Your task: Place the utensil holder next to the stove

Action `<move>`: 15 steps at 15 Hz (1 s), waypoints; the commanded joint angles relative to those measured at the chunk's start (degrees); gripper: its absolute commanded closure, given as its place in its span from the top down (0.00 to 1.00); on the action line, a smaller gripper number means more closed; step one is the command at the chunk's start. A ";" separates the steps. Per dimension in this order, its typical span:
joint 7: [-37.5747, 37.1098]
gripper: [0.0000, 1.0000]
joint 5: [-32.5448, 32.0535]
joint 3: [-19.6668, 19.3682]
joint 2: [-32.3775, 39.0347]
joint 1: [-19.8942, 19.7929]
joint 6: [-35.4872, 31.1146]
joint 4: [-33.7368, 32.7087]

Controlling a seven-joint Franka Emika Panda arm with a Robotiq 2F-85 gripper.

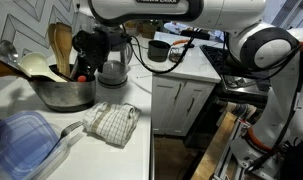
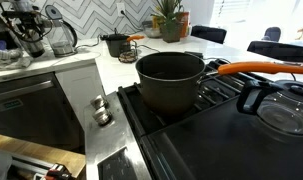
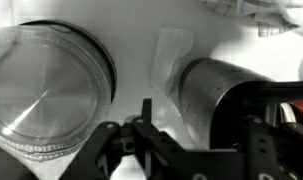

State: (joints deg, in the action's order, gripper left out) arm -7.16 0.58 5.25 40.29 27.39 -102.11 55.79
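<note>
The utensil holder is a wide, low grey-metal bowl on the white counter, holding wooden spoons and a white ladle. My gripper hangs just above its rim, on the side facing the clear glass kettle. In the wrist view the fingers stand apart, with the holder's shiny metal wall between them. The gripper looks open. It also shows far off in an exterior view. The black stove fills the foreground there. It lies behind my arm in an exterior view.
A checked cloth and a clear plastic container lie on the counter's near part. A small dark pot stands near the stove. A large dark pot with an orange handle sits on the grates. The kettle's top fills the left of the wrist view.
</note>
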 commanded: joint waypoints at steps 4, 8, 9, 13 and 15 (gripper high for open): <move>0.65 0.19 0.51 0.63 2.47 0.04 0.10 -1.24; 0.08 0.00 -0.34 0.48 1.39 0.37 1.50 -0.54; -0.56 0.00 -0.78 0.18 0.54 0.30 1.90 0.22; -0.97 0.01 -1.08 -0.55 -1.98 -0.17 3.12 3.01; -0.94 0.01 -0.98 -0.81 -2.99 -0.49 3.54 4.12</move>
State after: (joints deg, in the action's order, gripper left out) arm -7.98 0.05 4.96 41.11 27.44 -100.69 55.88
